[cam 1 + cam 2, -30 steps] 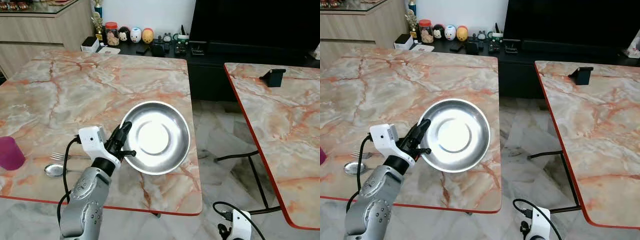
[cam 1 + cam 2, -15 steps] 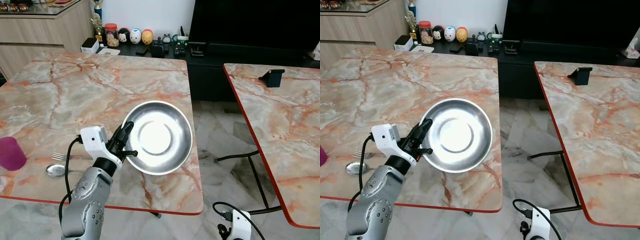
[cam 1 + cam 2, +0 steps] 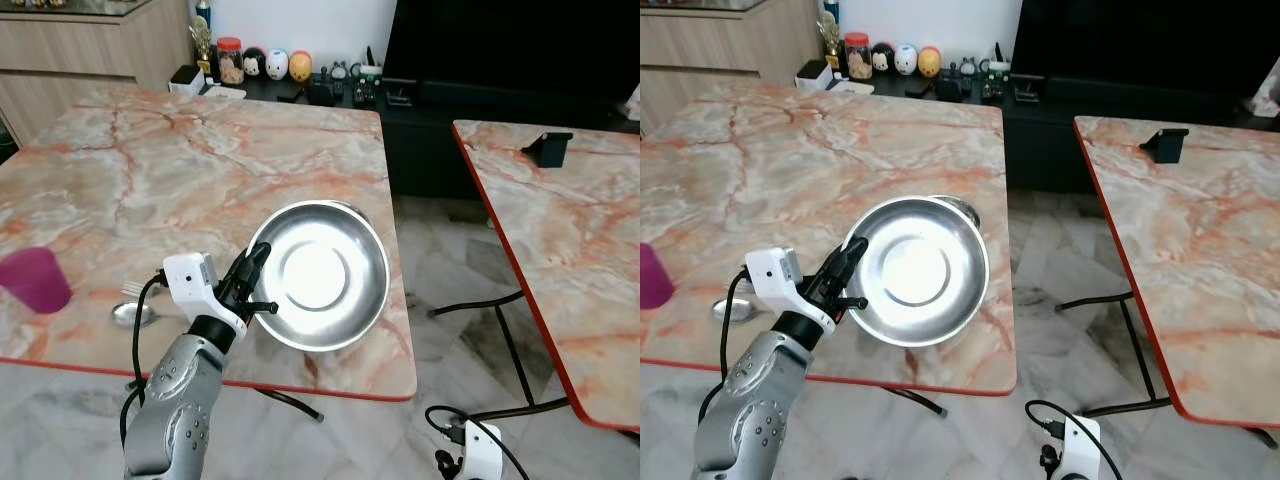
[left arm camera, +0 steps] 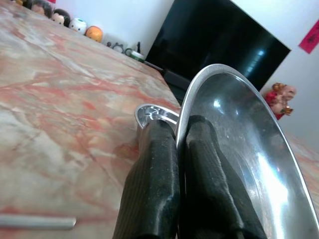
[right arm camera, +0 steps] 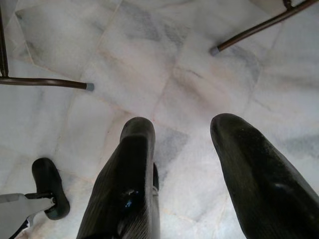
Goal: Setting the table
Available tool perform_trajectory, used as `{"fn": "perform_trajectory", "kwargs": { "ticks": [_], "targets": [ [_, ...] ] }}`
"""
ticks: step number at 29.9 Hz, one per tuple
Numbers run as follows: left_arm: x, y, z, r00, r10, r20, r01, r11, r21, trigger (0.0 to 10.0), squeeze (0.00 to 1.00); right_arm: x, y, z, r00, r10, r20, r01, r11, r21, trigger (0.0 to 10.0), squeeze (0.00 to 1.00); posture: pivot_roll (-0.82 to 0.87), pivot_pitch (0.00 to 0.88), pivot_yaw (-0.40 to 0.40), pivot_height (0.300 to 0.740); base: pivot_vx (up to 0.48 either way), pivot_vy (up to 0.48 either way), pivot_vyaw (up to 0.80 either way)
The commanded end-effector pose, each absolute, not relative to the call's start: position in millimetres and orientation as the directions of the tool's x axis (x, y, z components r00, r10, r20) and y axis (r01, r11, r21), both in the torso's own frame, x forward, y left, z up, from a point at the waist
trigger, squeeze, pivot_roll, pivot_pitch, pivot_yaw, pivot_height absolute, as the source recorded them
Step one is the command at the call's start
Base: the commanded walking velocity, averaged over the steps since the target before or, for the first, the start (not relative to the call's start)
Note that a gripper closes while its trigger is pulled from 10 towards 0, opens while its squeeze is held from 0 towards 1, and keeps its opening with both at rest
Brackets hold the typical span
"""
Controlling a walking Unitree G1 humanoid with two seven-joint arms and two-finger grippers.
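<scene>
Shifted since a second ago: whole head view, so camera moved, not the things; table edge now further up the picture. Newly uncovered at 1 o'clock of bowl (image 3: pixel 320 275): rim of second steel dish (image 3: pixel 345 207), sitting on table (image 3: pixel 150 180).

Item: bowl. Steel, shallow, narrow rim, mirror-bright. Held off the table, tilted with hollow toward camera, over table's near right corner. Pinched at its 9 o'clock rim by left gripper (image 3: pixel 256 262), one finger inside the hollow, the other behind, clamped shut on the rim.

Handling, as judged: light, rigid, not fragile, but noisy and easily dented if dropped. Polished metal slippery against the black pads. Held at one edge only, so likely to swing or pivot in the pinch. Best taken deep over the rim as now and kept near level when set down. Risk: clipping the second dish on the way down.

Other arm: right gripper (image 5: pixel 182 124) hanging idle at 5 o'clock of the head view, fingers spread apart, nothing between, pointing at floor (image 5: pixel 149 59).

Surface: marble-patterned top, pink and orange veins, red edge, smooth and hard. Cup (image 3: pixel 35 280), purple, at 9 o'clock of bowl near the left border. Spoon (image 3: pixel 132 314) between cup and gripper.

Room: second table (image 3: pixel 570 230) of same pattern at 3 o'clock, well apart, pale tiled gap between. Black stand (image 3: pixel 548 148) on it. Dark TV (image 3: pixel 520 50) at 1 o'clock; small figurines (image 3: pixel 270 65) on low unit at 12 o'clock.
</scene>
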State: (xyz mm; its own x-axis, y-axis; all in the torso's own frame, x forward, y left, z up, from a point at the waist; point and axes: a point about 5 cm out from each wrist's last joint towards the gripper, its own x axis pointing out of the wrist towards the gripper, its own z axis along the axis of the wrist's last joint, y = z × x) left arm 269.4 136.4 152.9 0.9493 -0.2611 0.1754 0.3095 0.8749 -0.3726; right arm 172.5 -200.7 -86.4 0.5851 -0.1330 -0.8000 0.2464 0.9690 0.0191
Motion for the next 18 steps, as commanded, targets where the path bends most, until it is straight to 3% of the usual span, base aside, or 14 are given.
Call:
{"fn": "perform_trajectory", "kwargs": {
  "ticks": [1,9,18],
  "targets": [
    [269.8,132.2,156.7,0.937,-0.284,0.203,0.342,0.861,-0.377,10.0,0.0,169.1,-201.6,-87.7,0.579,-0.139,-0.803,0.25,0.968,0.013,10.0,0.0,0.09,0.0,-0.063,0.74,-0.27,0.0,0.0],
    [272.0,129.6,158.6,0.933,-0.294,0.207,0.352,0.862,-0.365,10.0,0.0,169.7,-200.7,-87.5,0.58,-0.142,-0.802,0.26,0.965,0.017,10.0,0.0,0.08,0.0,-0.056,0.74,-0.266,0.0,0.0],
    [272.7,130.2,158.5,0.94,-0.277,0.199,0.332,0.877,-0.348,10.0,0.0,171.0,-201.9,-86.8,0.582,-0.143,-0.8,0.259,0.966,0.016,10.0,0.0,0.09,0.0,-0.065,0.74,0.0,0.0,0.0]
  ]
}}
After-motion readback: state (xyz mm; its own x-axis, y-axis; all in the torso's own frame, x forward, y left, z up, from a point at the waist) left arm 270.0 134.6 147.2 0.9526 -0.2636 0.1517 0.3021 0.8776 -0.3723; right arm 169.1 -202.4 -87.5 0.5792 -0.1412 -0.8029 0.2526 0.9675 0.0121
